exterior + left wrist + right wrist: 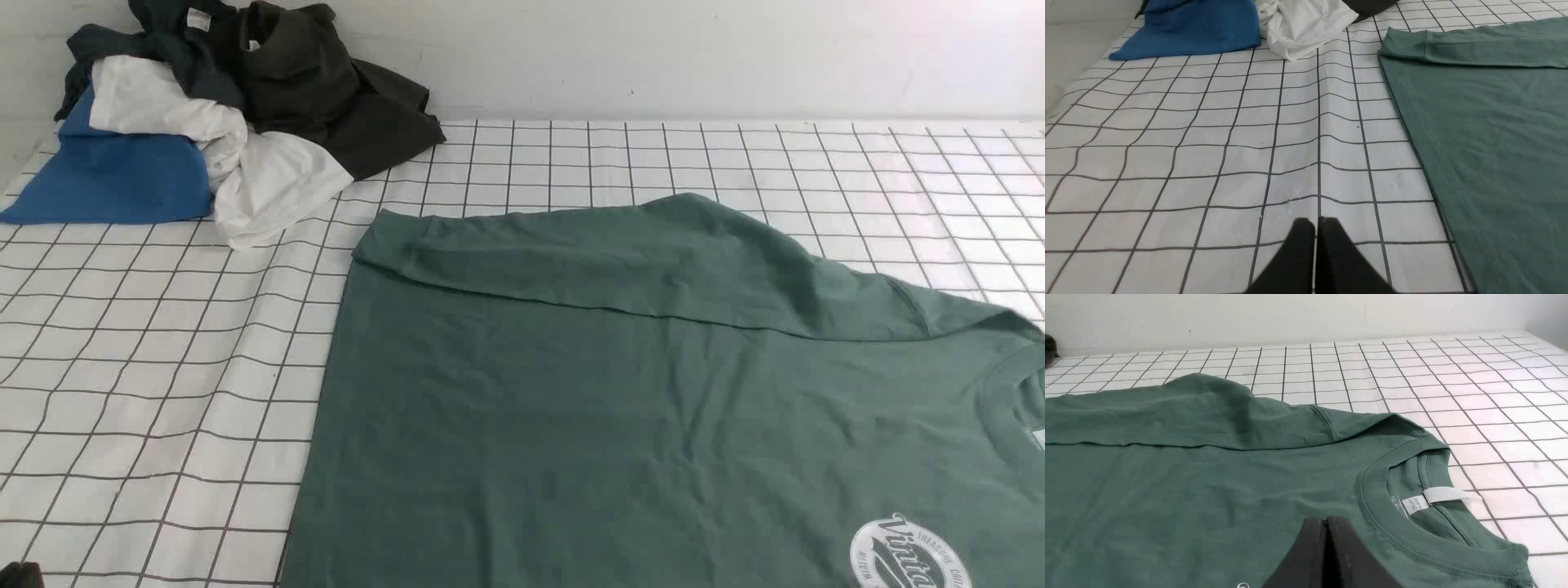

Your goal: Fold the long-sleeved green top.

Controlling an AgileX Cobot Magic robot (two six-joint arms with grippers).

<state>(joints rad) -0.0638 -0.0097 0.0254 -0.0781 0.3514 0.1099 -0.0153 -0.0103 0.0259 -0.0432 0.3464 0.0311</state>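
Left tool [1315,223] fingers pressed together, empty, over desk [1167,163] beside green top [1494,143]; right tool [1327,521] likewise, above its front. Top spread flat; sleeve [620,261] laid across body, probably first fold.

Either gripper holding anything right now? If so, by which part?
Nothing is held. The left gripper is shut over the bare grid cloth. The right gripper is shut over the green top, with no fabric pinched between its fingers.
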